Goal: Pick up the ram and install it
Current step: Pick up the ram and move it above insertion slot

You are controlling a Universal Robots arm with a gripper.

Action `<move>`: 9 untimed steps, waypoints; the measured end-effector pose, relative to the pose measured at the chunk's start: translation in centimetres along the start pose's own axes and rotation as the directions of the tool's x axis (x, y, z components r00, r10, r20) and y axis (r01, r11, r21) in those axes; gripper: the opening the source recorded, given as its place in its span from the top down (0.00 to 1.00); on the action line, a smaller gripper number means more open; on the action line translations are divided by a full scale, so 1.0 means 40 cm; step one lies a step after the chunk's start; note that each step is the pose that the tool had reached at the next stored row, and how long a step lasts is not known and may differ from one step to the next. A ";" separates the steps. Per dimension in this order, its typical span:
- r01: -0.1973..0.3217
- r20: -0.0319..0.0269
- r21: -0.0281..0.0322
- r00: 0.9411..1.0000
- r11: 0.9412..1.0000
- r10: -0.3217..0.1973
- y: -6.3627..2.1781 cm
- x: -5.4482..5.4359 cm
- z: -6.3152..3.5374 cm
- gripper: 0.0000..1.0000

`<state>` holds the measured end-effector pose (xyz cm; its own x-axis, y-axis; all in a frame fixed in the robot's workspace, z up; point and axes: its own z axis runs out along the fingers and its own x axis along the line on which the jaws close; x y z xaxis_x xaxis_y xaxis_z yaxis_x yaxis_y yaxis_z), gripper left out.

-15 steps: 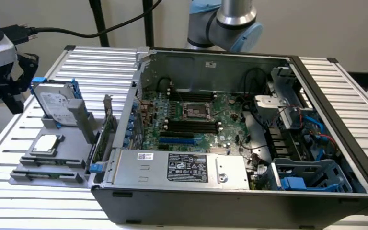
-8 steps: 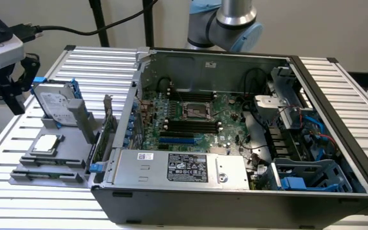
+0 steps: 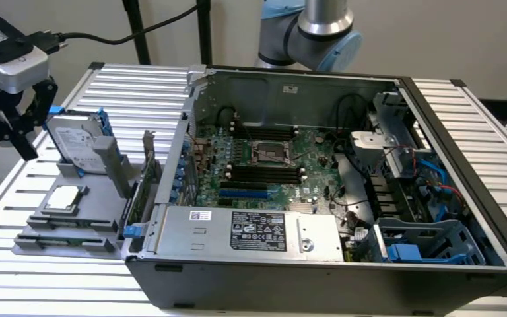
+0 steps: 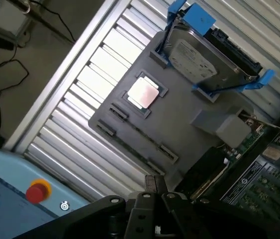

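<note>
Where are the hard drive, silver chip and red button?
hard drive [image 4: 194, 59]: wrist view, on its white label.
silver chip [image 4: 142, 93]: wrist view, middle of its top face.
red button [image 4: 38, 191]: wrist view, its red cap.

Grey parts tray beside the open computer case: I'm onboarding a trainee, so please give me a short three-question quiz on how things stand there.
1. True or false: the hard drive stands on edge in the grey tray, with blue rails on it.
2. The square silver processor chip in the tray: A) stands on edge; B) lies flat; C) leans on the hard drive.
3. Fill in: the gripper, holding nothing, has its fingers ___.
Key: 1 true; 2 B; 3 shut.
</note>
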<state>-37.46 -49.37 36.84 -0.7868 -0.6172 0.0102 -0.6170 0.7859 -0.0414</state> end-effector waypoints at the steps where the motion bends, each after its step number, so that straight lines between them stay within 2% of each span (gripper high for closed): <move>1: 0.018 0.001 0.000 1.000 1.000 -0.018 0.000 0.000 0.001 0.89; 5: 0.091 0.004 0.001 0.996 0.996 -0.091 0.000 0.000 0.006 0.89; 9: 0.164 0.007 0.002 0.987 0.987 -0.164 0.000 0.000 0.011 0.89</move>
<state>-37.46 -49.36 36.40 -0.6751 -0.7377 0.0102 -0.7374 0.6742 -0.0415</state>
